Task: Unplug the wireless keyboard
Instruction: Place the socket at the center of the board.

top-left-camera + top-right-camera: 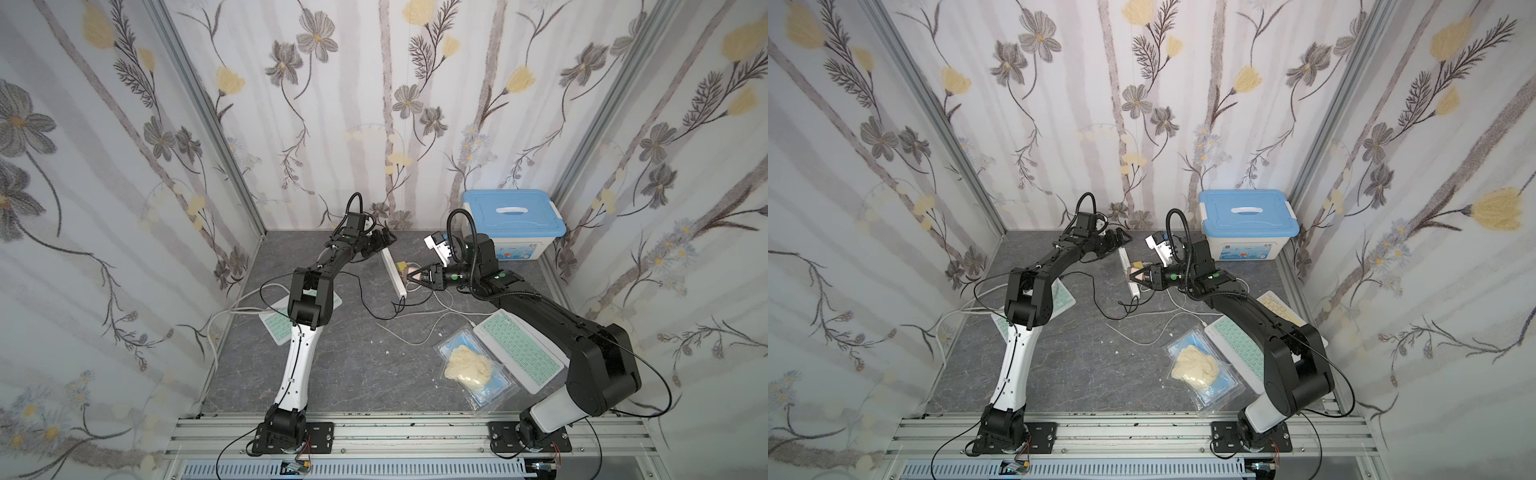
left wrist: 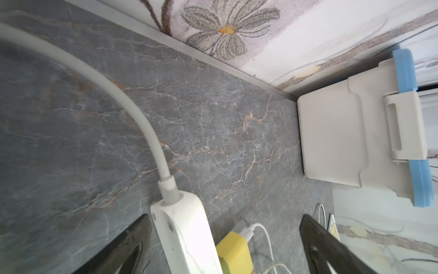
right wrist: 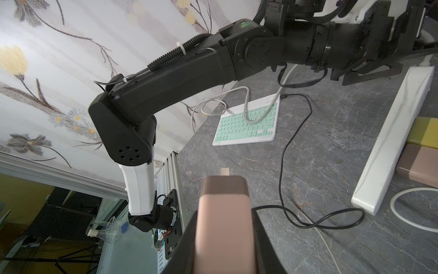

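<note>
Grip check: my right gripper (image 1: 413, 275) is clamped on a pink-brown charger block (image 3: 224, 213), one finger on each flat side. Its prong (image 3: 224, 171) shows bare past the block's tip with no socket around it, so I judge it free of the white power strip (image 1: 394, 272).

Strip: the long axis runs far to near, with the near end leaning a little right. It lies on edge, socket face turned right. A yellow charger (image 2: 233, 251) and a second brown charger (image 3: 419, 166) sit in that face. In both top views the held block hangs just right of the strip, beside those two. The way clear is therefore straight right, across the strip's axis and not along it.

Left gripper (image 1: 383, 242): over the strip's far end, jaws spread wide, fingers (image 2: 123, 246) either side of it and gripping nothing. I cannot tell whether a finger touches the casing.

Keyboard: a black cable (image 3: 280, 178) runs over the table (image 1: 353, 365) from behind my right finger to the mint-key wireless keyboard (image 3: 246, 125) on the left, partly under my left elbow. I judge this is the one the block feeds. A second mint keyboard (image 1: 519, 353) lies near right, beside my right arm.

Nearer arm: the right, block in hand. The next move, as I judge it, is to draw right and near, watching that the black cable does not drag the strip.
</note>
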Available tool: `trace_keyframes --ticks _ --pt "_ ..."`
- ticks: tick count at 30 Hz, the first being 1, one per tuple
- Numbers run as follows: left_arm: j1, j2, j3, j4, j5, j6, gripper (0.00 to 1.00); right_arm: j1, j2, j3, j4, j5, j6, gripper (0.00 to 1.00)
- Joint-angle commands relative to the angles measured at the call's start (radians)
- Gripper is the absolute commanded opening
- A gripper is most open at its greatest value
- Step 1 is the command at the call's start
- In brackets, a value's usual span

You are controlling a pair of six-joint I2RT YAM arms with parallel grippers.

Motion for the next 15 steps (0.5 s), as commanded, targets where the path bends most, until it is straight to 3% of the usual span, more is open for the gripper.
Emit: trace_keyframes --ticks 1,10,15 --pt "0.000 -0.036 0.003 -0.053 -0.025 0.050 1.00 0.001 0.004 0.000 0.063 0.014 -0.002 0.00" --pt "0.007 -0.218 -0.093 -0.068 -0.036 0.086 1.00 0.005 -0.009 -0.023 0.090 0.048 0.012 0.00" --pt "0.006 -0.424 -0.305 0.017 0.009 0.077 1.00 0.004 -0.015 -0.052 0.152 0.066 0.050 0.00"
